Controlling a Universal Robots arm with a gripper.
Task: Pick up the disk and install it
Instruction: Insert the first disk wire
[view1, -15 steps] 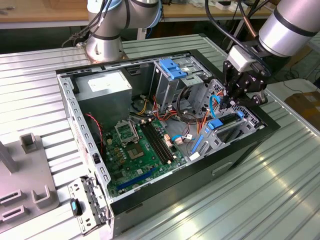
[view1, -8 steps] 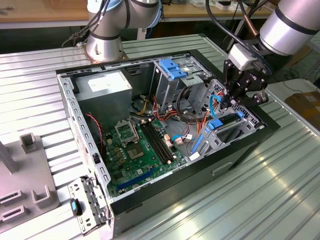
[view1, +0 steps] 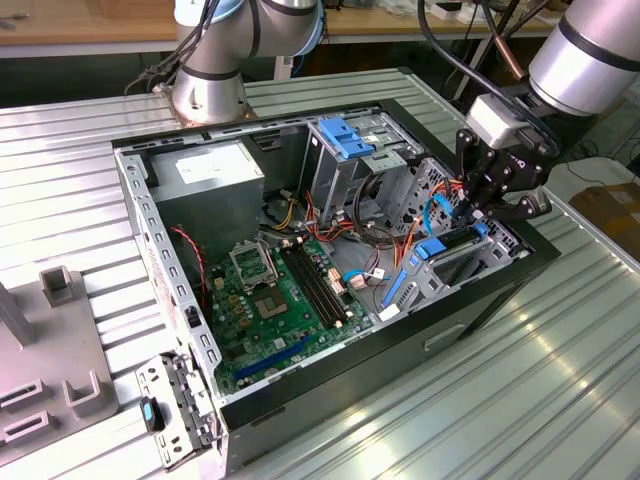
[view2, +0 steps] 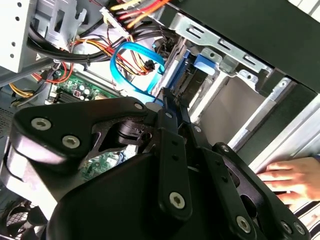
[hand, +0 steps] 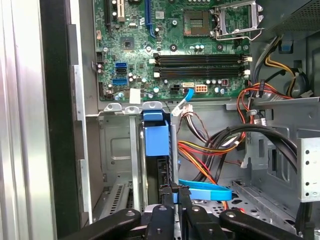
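The disk (view1: 452, 243) stands on edge in the drive bay at the exterior view's right side of the open computer case (view1: 480, 310), its blue rails and end tabs showing. In the first wrist view the disk (hand: 156, 140) sits low between the bay's metal walls. My gripper (view1: 472, 212) reaches down near its upper end. In both wrist views the black fingers (hand: 165, 192) are pinched together at the flat blue cable. The disk (view2: 204, 62) runs on ahead of the gripper (view2: 169, 96) into the bay.
A thin blue cable (hand: 206, 190) and bundled wires (hand: 220, 145) lie close beside the bay. The motherboard (view1: 280, 300), power supply (view1: 210, 172) and tall drive cage with a blue latch (view1: 345, 135) fill the case. A person's hand (view2: 290, 180) rests outside the case wall.
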